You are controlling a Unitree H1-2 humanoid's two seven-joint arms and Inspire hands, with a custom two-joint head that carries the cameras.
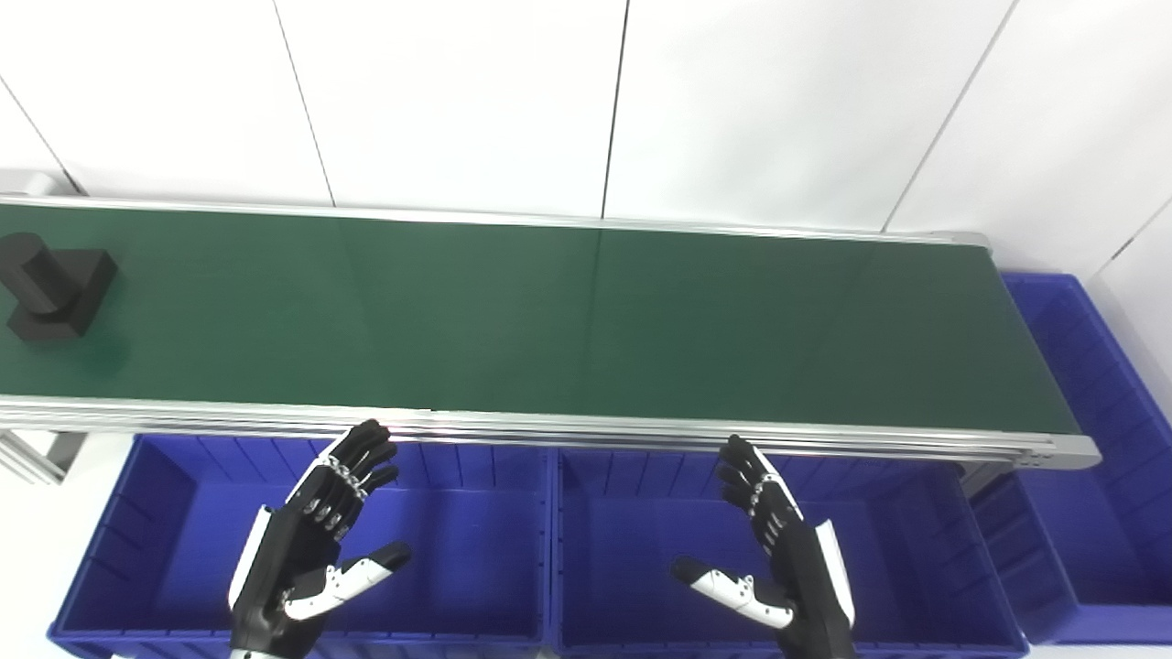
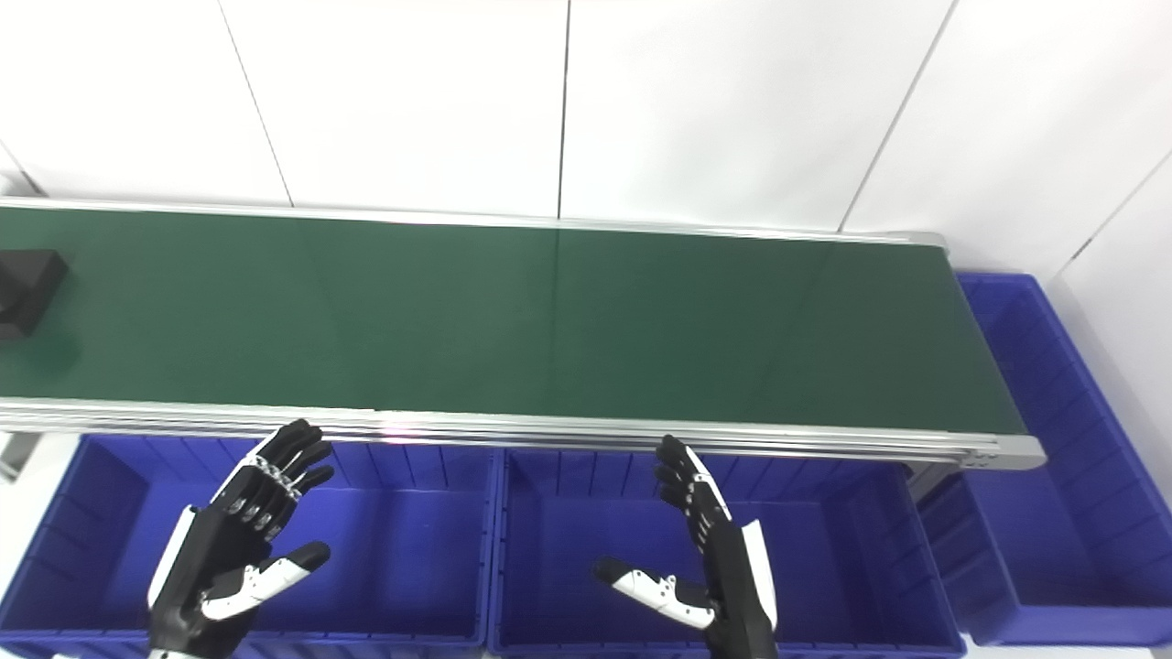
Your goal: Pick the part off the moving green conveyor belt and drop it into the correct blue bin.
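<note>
A black part (image 1: 55, 286), a short cylinder on a square block, rides at the far left of the green conveyor belt (image 1: 549, 320); in the right eye view only its edge (image 2: 26, 286) shows. My left hand (image 1: 311, 545) is open and empty, held above the left blue bin (image 1: 137, 513), in front of the belt's near rail. My right hand (image 1: 778, 558) is open and empty above the middle blue bin (image 1: 916, 549). Both hands are far from the part.
A third blue bin (image 1: 1099, 458) stands past the belt's right end. The belt's aluminium near rail (image 1: 586, 428) runs between the hands and the belt. White wall panels stand behind the belt.
</note>
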